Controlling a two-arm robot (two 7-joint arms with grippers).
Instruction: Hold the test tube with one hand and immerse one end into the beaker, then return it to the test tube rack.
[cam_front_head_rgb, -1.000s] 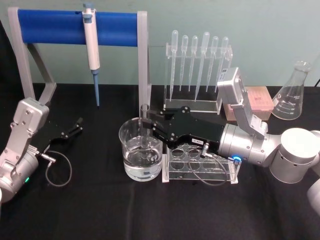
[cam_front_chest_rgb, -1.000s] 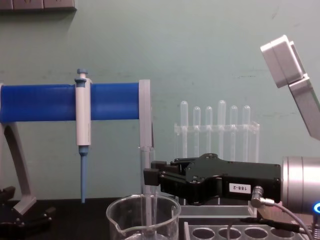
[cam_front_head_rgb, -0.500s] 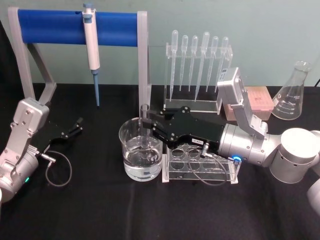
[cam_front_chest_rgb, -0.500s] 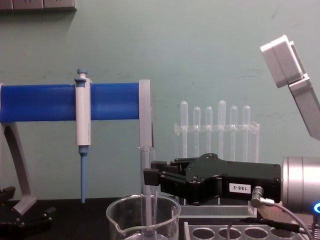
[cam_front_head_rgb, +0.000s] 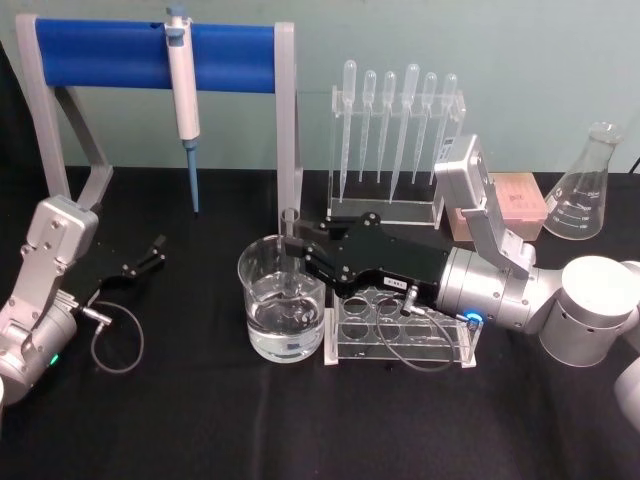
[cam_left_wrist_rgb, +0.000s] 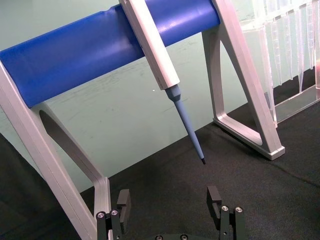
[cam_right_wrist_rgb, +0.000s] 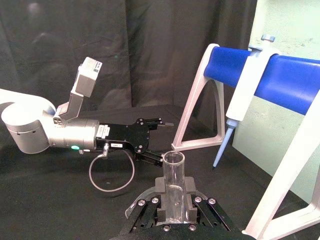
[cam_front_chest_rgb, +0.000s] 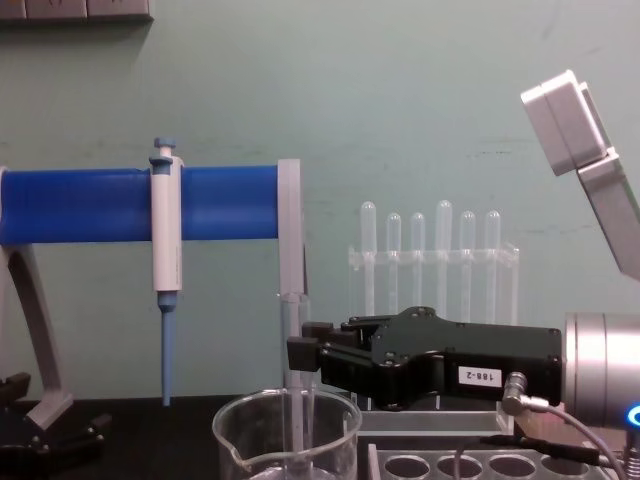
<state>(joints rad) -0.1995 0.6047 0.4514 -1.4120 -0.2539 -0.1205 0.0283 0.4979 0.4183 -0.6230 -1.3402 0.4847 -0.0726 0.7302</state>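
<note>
**Item:** tube (cam_front_head_rgb: 291, 228). Clear glass, standing upright over the beaker (cam_front_head_rgb: 256, 318), with its lower end hanging inside the beaker's walls and its open rim rising above the grip. The head view is not showing clearly whether the tip is breaking the surface of the clear liquid.

**Holder:** right gripper (cam_front_head_rgb: 293, 248). It is reaching in from the right, passing above the rack (cam_front_head_rgb: 400, 335), and its jaws are clamping the tube's upper part a little below the rim (the right wrist view is showing the glass pinched squarely on both sides).

**Handling, as judged:** the tube is looking light, stiff, smooth and brittle. Its thin wall is likely to crack under a hard squeeze or a knock against the beaker's rim or the rack's top plate. The wetted end is probably going to be slippery. The present hold, high up under the rim, seems the right one: it is keeping the lower end free for dipping and for entering a rack hole. Keeping the tube vertical looks advisable.

**Destination:** the rack is sitting just beside the beaker, on the beaker's right, with its holes facing up.

**Idle:** left gripper (cam_front_head_rgb: 150, 252). It is lying low at the table's left, near the blue stand (cam_front_head_rgb: 150, 55), with its jaws standing apart and holding nothing.
</note>
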